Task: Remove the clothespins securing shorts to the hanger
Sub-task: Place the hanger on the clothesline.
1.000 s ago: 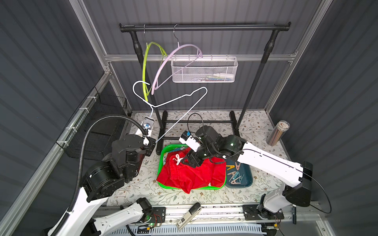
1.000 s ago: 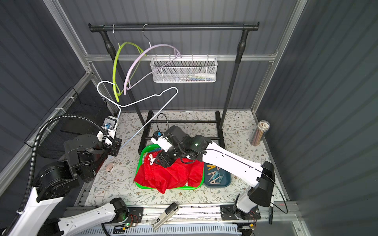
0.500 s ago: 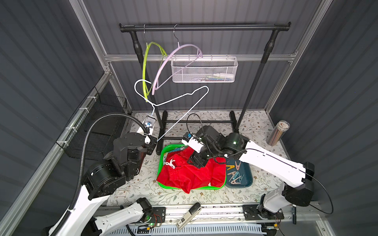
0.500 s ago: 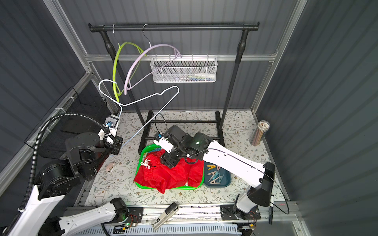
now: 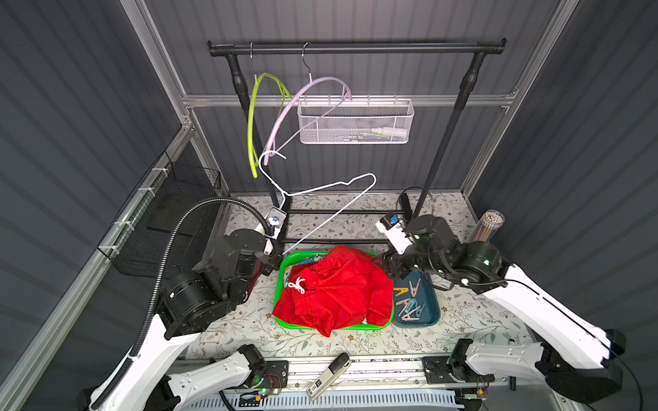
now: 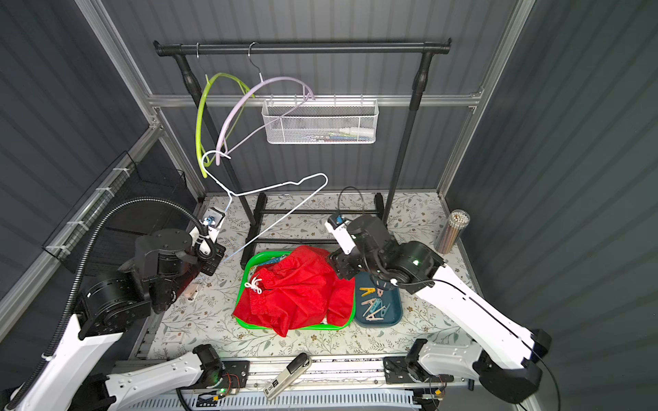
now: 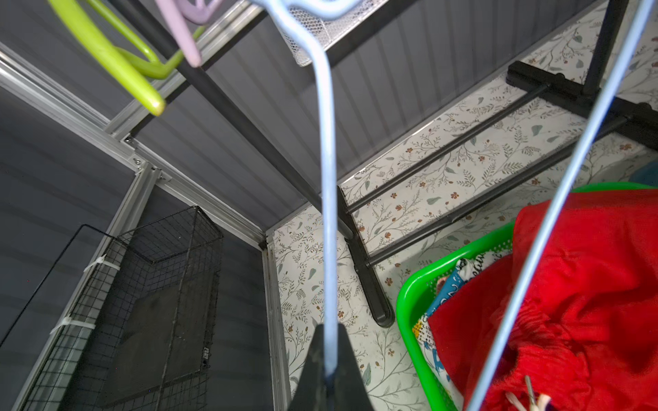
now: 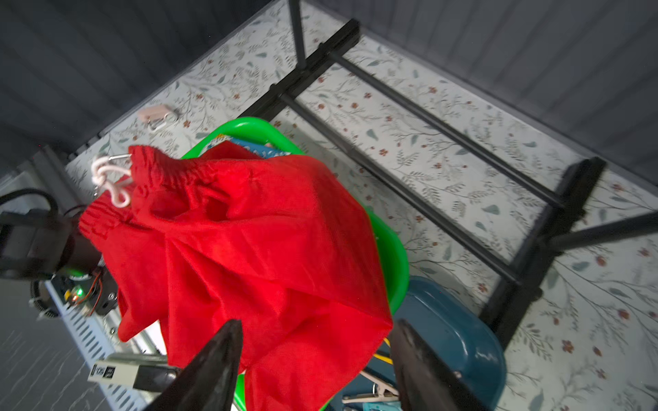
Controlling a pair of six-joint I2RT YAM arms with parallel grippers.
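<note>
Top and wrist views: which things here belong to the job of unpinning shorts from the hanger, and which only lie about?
Job: white wire hanger, clamped in left gripper; red fabric shorts with white drawstring; small plastic clothespins in dark teal tray; green plastic basket; open right gripper.
Lying about: white mesh basket; lime plastic hanger; lilac plastic hanger; clear tube of sticks; black wire crate.
</note>
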